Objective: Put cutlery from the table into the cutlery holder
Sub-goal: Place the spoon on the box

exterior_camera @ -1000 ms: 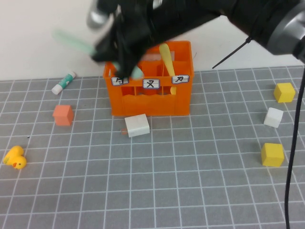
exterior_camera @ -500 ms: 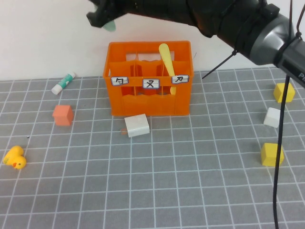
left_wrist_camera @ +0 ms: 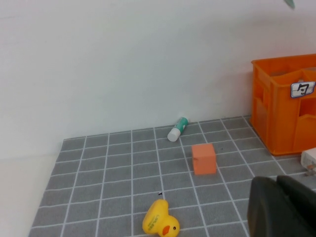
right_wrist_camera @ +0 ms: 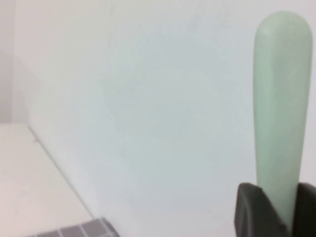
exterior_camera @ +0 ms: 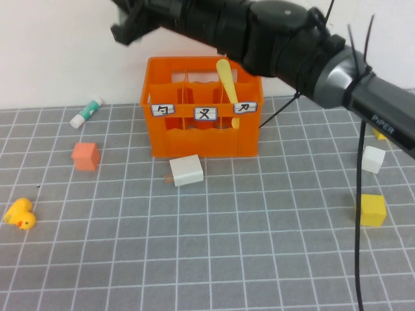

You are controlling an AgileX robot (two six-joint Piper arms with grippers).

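Counter (exterior_camera: 214, 259): grey with white grid, carrying everything below. Right arm (exterior_camera: 305, 52) reaches across the top of the high view, over and beyond the cutlery holder (exterior_camera: 202, 133). Right gripper (right_wrist_camera: 271, 207) sits high, up-left of the holder and well clear of it; its fingers (right_wrist_camera: 249, 210) pinch the mint-green spoon (right_wrist_camera: 281, 108), which sticks straight out from between them toward the white wall. Cutlery holder: orange crate at the back of the counter, three white labels on front. The pale yellow knife (exterior_camera: 227, 81) stands tilted in its right-hand compartment; the other compartments look empty as far as visible. White block (exterior_camera: 187, 170) lies just in front of the holder, below the fingers' level. Left of the holder: glue stick (exterior_camera: 87, 112), salmon cube (exterior_camera: 85, 156), yellow duck (exterior_camera: 20, 214). Far from the fingers on the right side: white cube (exterior_camera: 373, 159), yellow cube (exterior_camera: 371, 209). Left gripper (left_wrist_camera: 284, 207): high over the counter, well short of the duck and salmon cube, fingers pressed together, holding nothing.
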